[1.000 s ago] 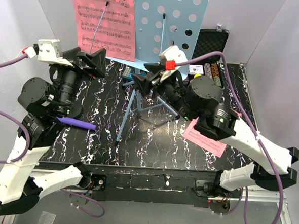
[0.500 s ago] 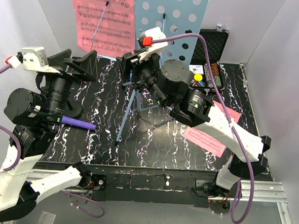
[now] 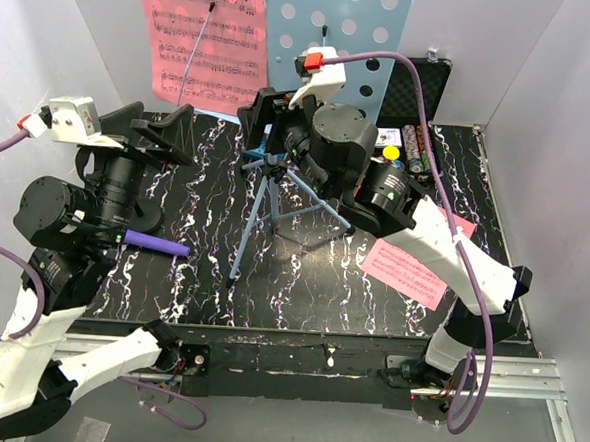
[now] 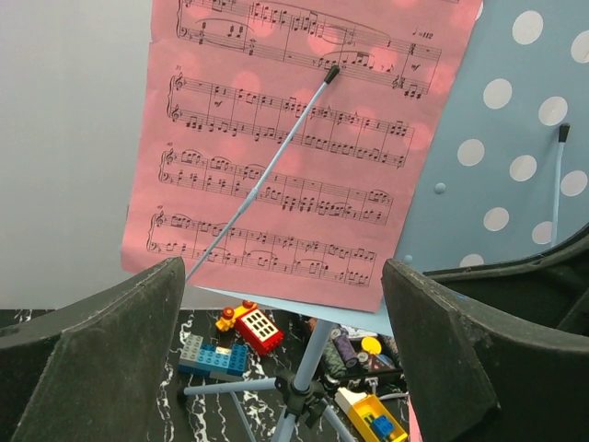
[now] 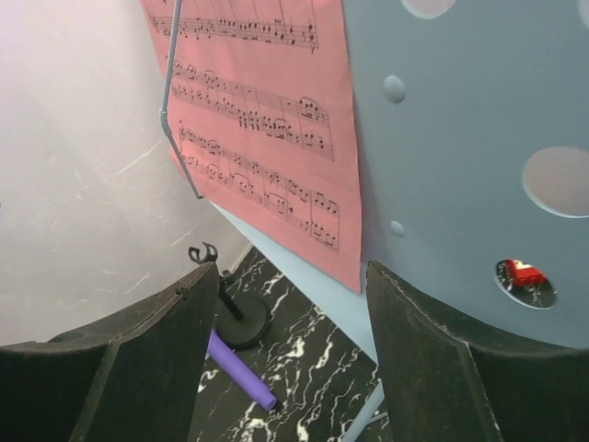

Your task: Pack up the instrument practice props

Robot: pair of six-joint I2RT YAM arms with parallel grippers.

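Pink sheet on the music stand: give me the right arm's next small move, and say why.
Probably ease the right end effector forward until its open fingers straddle the lower corner of the pink sheet, then close. In the right wrist view the sheet hangs on the music stand directly ahead, its bottom corner showing in the gap between the fingers, and nothing is gripped yet.

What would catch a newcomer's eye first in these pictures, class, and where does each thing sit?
A pink music sheet clipped to a light-blue music stand towers at the back. A purple microphone lies flat on the black marbled table near the left arm; a loose pink page lies at right. The left pincer and right pincer both face the stand, open.
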